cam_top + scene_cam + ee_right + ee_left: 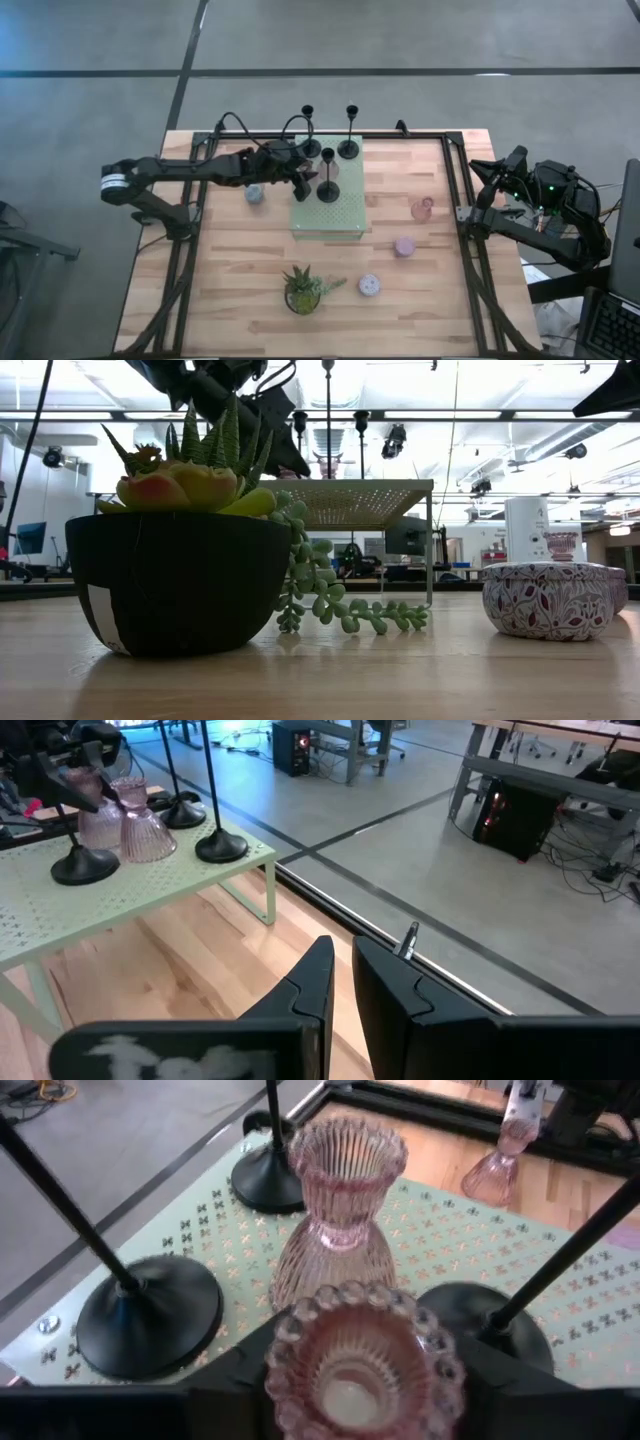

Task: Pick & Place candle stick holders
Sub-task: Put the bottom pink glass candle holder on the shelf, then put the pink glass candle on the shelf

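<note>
Three tall black candle stick holders stand straight up on a pale green rack (345,222) in the middle of the wooden table (240,270). Each one is a thin stick that points at the ceiling, with a round flat foot on the rack. One (349,130) is at the far right of the rack, one (309,130) at the far left, and one (328,175) nearer the middle.

A pink glass holder (340,1215) with ribs stands upright on the rack between the black feet, with its open mouth up. A second pink glass holder (362,1365) with a beaded rim sits right between the left gripper's fingers (215,1380). It also has its mouth up.

The left gripper (303,180) reaches over the left edge of the rack. Its fingers are partly spread, one on each side of the beaded pink holder. The contact with the glass is hard to see, so I cannot say if it is gripped or let go.

Another pink holder (422,208) stands on the table to the right of the rack. A lilac cup (404,245) sits nearer the front, and a patterned round cup (369,286) sits beside the small potted plant (303,290). A blue cup (256,194) sits under the left arm.

The right gripper (342,982) waits at the right edge of the table, away from everything. Its fingers are nearly closed together and hold nothing.
</note>
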Controlling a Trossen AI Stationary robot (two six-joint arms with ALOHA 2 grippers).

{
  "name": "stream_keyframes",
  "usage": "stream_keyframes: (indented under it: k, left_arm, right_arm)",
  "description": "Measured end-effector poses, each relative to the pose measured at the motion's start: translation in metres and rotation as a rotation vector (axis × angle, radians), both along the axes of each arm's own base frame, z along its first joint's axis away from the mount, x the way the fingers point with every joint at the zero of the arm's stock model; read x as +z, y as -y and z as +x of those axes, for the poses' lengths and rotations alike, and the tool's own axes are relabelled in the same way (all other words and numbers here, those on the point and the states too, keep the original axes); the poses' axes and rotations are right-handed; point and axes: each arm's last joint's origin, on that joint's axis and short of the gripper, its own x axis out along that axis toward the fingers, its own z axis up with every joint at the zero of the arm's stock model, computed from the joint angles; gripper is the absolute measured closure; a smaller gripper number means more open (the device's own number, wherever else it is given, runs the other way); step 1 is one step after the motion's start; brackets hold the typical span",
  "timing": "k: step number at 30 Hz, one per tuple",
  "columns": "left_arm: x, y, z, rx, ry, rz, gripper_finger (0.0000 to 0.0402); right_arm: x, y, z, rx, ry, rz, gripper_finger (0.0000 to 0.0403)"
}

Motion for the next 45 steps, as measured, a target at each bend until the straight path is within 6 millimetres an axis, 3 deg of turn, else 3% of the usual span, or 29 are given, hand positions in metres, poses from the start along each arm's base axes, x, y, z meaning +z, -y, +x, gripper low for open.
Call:
stream_keyframes:
  k: [6,17,25,29,35,45]
  left_arm:
    - [0.0,-0.001,0.0,0.004,0.003,0.001,0.0161]
    - [0.002,-0.001,0.0,-0.004,0.017,0.0,0.0141]
    - [0.001,-0.001,-0.003,-0.012,-0.007,-0.003,0.0087]
    - [0.011,0.002,-0.009,-0.04,-0.013,0.003,0.0068]
    - [0.032,0.01,-0.038,-0.045,-0.069,-0.011,0.0065]
    - [0.071,0.036,-0.124,-0.044,-0.005,-0.135,0.0073]
  right_arm:
    - [0.0,0.0,0.0,0.0,0.0,0.0,0.0369]
    - [0.0,0.0,0.0,0.0,0.0,0.0,0.0369]
    - [0.0,0.0,0.0,0.0,0.0,0.0,0.0369]
    - [0.0,0.0,0.0,0.0,0.0,0.0,0.0369]
    - [0.0,0.0,0.0,0.0,0.0,0.0,0.0369]
    - [0.0,0.0,0.0,0.0,0.0,0.0,0.0369]
